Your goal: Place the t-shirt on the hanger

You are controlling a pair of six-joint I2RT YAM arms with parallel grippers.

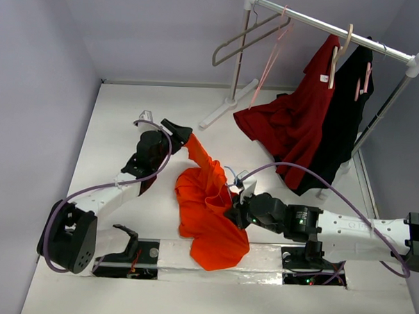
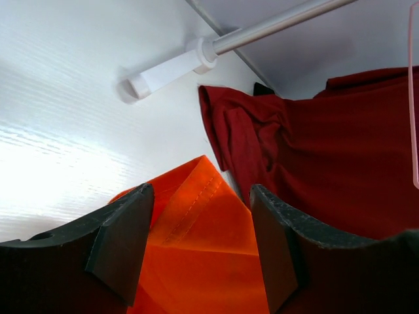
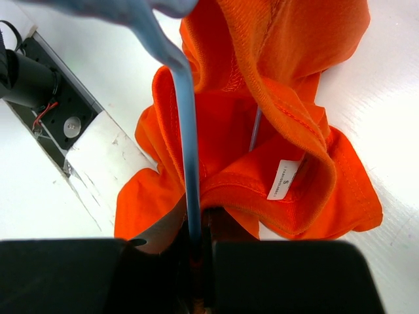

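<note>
T-shirt heaped on surface, centre frame; right gripper clamped on hanger inside it; left gripper jaws apart, orange fabric between.

Robot lab test cell, not a home. Bare white table boxed in by plain walls. Clothes rack and bolted-down robot arms on it.
</note>
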